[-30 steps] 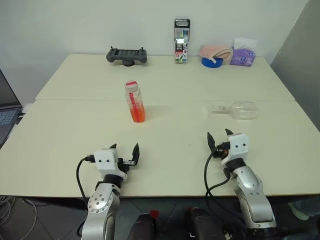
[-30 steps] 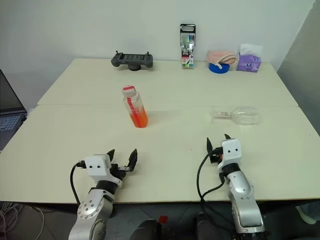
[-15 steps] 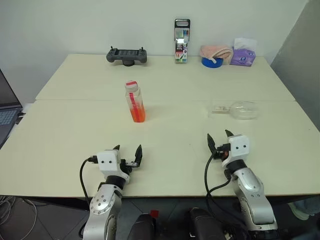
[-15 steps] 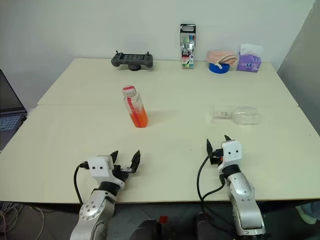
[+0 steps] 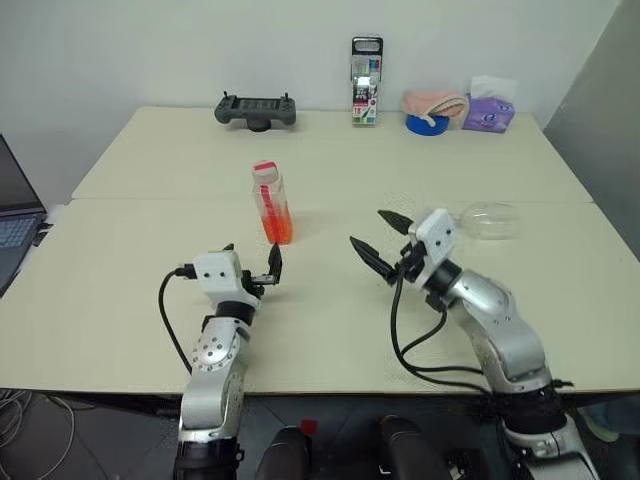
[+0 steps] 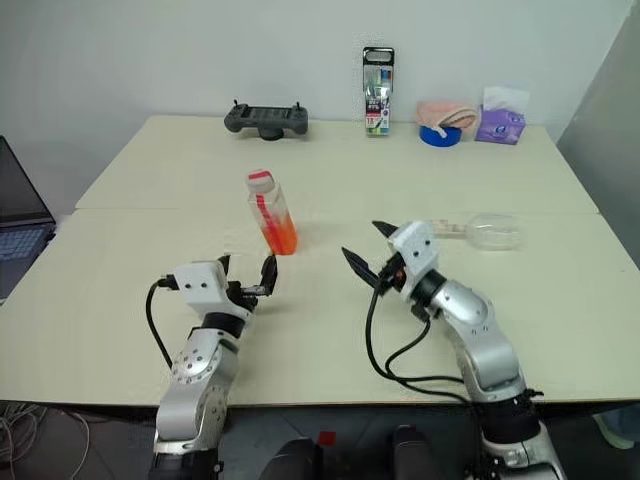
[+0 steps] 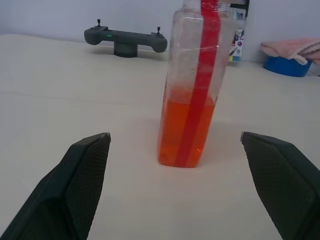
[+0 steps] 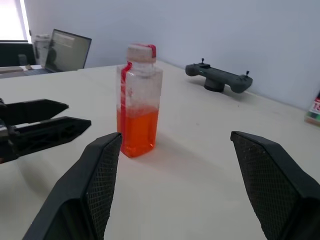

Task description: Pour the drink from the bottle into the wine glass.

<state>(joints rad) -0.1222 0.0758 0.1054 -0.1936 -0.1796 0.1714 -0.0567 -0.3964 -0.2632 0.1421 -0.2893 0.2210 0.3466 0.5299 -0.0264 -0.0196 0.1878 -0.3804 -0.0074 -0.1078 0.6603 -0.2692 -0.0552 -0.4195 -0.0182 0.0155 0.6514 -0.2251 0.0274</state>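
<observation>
From the head camera, the bottle (image 5: 271,203) stands upright mid-table, our landmark, capped, with the drink (image 5: 276,228) filling roughly its lower third. The left gripper (image 5: 253,268) sits just on the near side of the bottle, fingers spread wide and empty. The right gripper (image 5: 382,241) hangs to the right of the bottle, angled toward it, jaws well apart, nothing in them. Well off to the right of the bottle, past that gripper, the wine glass (image 5: 482,219) lies on its side on the table (image 5: 120,260), bowl away from the bottle. It will want standing up before any pouring, I'd say. Far behind the bottle, a dark controller (image 5: 254,109) rests by the wall.

On to the left wrist camera: the bottle (image 7: 194,85) stands dead ahead between the two textured black fingers, untouched. Clear plastic, squarish body, red strip down the face, orange liquid glowing at the bottom.

Right wrist camera: the same bottle (image 8: 138,113), pale cap with a red band, and the left gripper's fingers (image 8: 46,126) pointing at it from the side.

Handling call: light, bottom-weighted, smooth and a touch squashy, so pinch the flat sides around mid-body. The glass is thin, brittle and slick; take it by the stem, gently.
</observation>
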